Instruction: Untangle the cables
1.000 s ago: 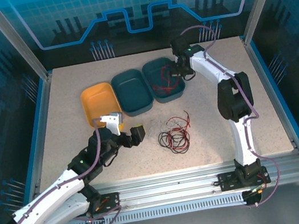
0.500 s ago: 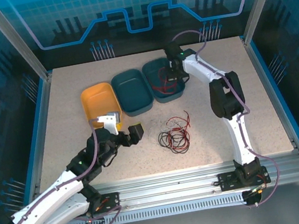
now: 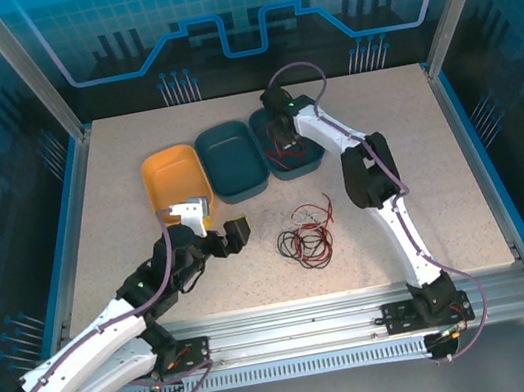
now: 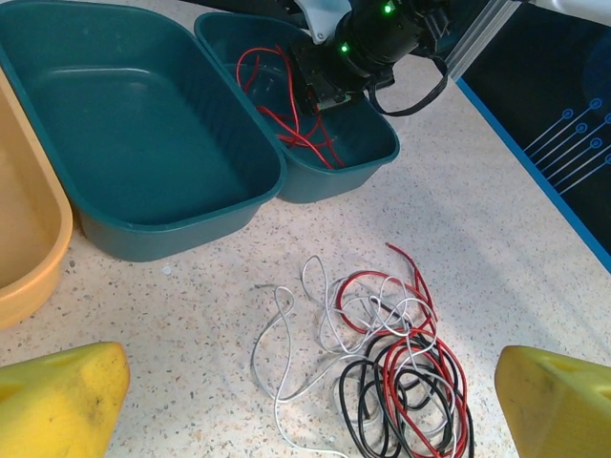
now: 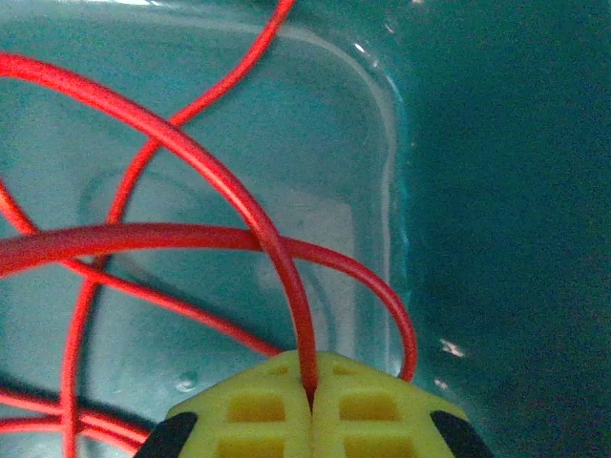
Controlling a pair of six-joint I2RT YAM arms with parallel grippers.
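Note:
A loose tangle of red, white and black cables (image 3: 306,239) lies on the table right of centre, and it fills the lower middle of the left wrist view (image 4: 401,363). My left gripper (image 3: 216,222) stands open just left of that tangle, its yellow fingertips (image 4: 57,401) wide apart with nothing between them. A separate red cable (image 3: 280,155) lies in the right teal bin (image 3: 309,165). My right gripper (image 3: 280,142) is down inside that bin. Its yellow jaws (image 5: 310,386) are shut on the red cable (image 5: 304,334), which loops across the bin floor.
An orange bin (image 3: 177,184) and a middle teal bin (image 3: 232,161) stand in a row left of the right teal bin. In the left wrist view the middle bin (image 4: 143,124) has nothing in it. Aluminium frame posts edge the table.
My right arm has swung left across the right teal bin, carrying its shut gripper from the bin's right side toward its left. The left arm and the tangle have hardly moved.

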